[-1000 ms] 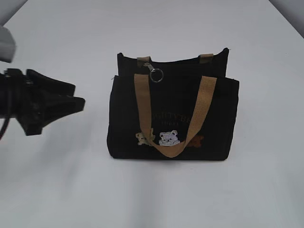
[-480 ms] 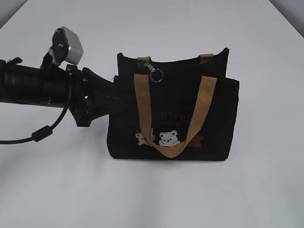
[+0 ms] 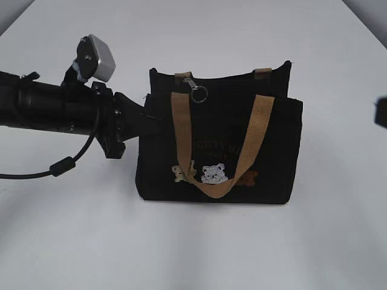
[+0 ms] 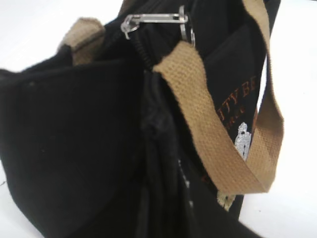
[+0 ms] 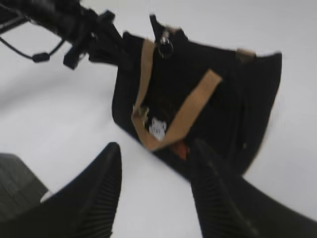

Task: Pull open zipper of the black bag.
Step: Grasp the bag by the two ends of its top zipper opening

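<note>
While the black bag (image 3: 221, 142) stands upright on the white table (image 3: 199, 248), the left gripper (image 3: 147, 119) presses against the bag's left end, near the top corner, apparently to brace it against the coming pull. Whether its jaws have pinched the fabric cannot be told; in the left wrist view the fingers are lost against black cloth. The zipper (image 3: 197, 91), a silver tab with a round ring, hangs at the left end of the track along the top, just beside the tan handle (image 3: 221, 148) draped down the front, and nothing touches it. The right gripper (image 5: 156, 198) hovers well apart at the bag's right, jaws spread and empty, facing the bag's front. Judging by this layout, the right arm is left free to fetch the tab, while the zip remains closed.
</note>
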`<act>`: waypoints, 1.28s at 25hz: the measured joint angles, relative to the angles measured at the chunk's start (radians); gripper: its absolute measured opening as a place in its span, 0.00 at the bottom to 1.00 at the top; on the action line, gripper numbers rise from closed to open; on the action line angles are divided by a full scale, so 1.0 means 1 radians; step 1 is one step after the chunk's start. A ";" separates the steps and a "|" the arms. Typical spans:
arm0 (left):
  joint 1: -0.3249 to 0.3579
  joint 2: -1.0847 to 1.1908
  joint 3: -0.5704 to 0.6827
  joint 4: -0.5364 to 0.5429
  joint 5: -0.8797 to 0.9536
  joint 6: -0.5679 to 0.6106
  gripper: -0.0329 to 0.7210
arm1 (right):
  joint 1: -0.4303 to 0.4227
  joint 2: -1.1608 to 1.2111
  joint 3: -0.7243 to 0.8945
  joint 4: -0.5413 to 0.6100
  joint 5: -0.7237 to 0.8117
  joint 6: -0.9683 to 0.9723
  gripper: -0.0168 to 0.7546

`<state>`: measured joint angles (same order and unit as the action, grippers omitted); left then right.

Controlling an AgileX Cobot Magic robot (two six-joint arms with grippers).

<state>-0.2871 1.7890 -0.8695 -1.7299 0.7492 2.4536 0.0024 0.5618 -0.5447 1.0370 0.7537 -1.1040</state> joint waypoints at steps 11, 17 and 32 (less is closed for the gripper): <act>0.000 0.001 -0.001 0.000 0.000 0.000 0.14 | 0.260 0.814 -0.330 0.261 -0.251 -0.596 0.49; 0.000 0.003 -0.001 -0.001 0.000 0.000 0.14 | 0.343 1.039 -0.483 0.261 -0.295 -0.622 0.49; 0.000 0.004 -0.001 -0.002 -0.001 0.000 0.14 | 0.422 1.125 -0.534 0.263 -0.372 -0.525 0.03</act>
<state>-0.2871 1.7926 -0.8705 -1.7317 0.7478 2.4536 0.4245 1.6867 -1.0791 1.2997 0.3816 -1.6292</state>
